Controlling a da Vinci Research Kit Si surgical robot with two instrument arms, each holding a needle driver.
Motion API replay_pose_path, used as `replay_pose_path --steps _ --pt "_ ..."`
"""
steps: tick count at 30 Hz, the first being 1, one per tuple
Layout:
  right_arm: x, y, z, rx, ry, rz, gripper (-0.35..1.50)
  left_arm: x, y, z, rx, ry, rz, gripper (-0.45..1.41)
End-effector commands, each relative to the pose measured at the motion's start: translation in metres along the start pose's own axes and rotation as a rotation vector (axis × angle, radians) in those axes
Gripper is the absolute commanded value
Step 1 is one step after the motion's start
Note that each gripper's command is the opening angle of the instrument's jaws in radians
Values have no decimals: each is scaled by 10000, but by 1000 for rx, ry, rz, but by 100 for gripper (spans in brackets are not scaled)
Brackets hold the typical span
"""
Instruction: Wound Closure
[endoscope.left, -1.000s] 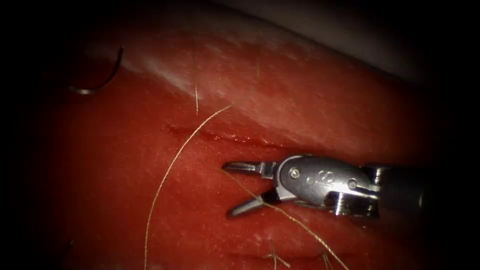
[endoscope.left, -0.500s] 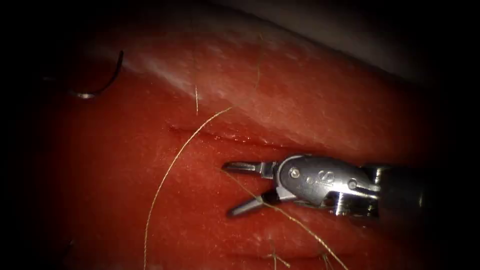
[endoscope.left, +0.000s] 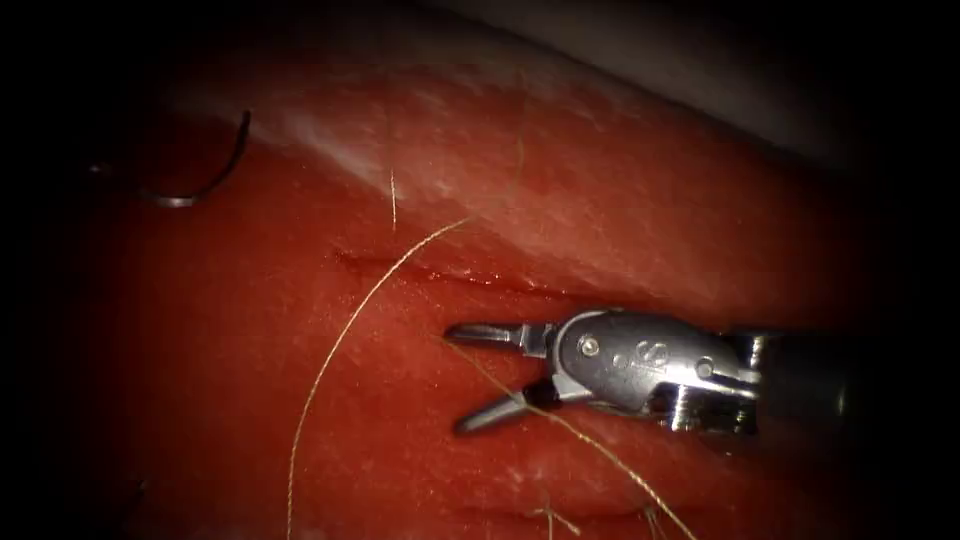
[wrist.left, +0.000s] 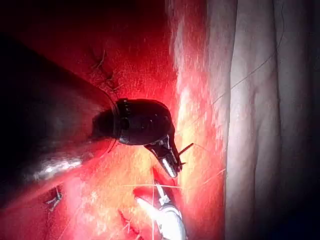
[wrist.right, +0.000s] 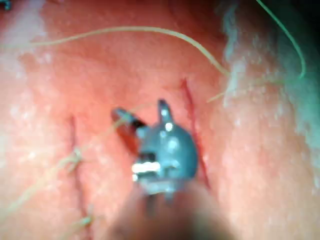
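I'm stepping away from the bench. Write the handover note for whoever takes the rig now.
Right tool: jaws open, holding nothing, just below the cut, with thread running over its lower jaw.
Left tool: seen in the left wrist view; holding the needle.
Needle: held in the left tool's jaws, up and left of the cut.
Done: knotted stitches in a second cut below.
Left: the upper cut appears open.

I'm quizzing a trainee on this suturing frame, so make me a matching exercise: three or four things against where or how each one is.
Things:
1. needle
2. right arm's tool
3. thread
4. cut

States:
a. short dark slit in the tissue
b. jaws open, holding nothing
c. held in the left tool's jaws, up and left of the cut
d. long pale strand crossing the cut's left end

Pairs: 1-c, 2-b, 3-d, 4-a
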Motion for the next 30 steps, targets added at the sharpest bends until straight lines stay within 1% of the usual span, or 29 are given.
replay_pose_path --steps 1,14,19,30 --pt "-1 1 9 1 2 -1 146 -8 -3 3 -3 -1 -1 -35" --pt "-1 1 9 1 2 -1 146 -10 -3 5 -14 -11 -1 -35" --pt "-1 1 9 1 2 -1 146 -19 -5 9 -13 -26 10 -35" --pt "-1 1 9 1 2 -1 146 -16 -4 9 -18 -26 8 -35"
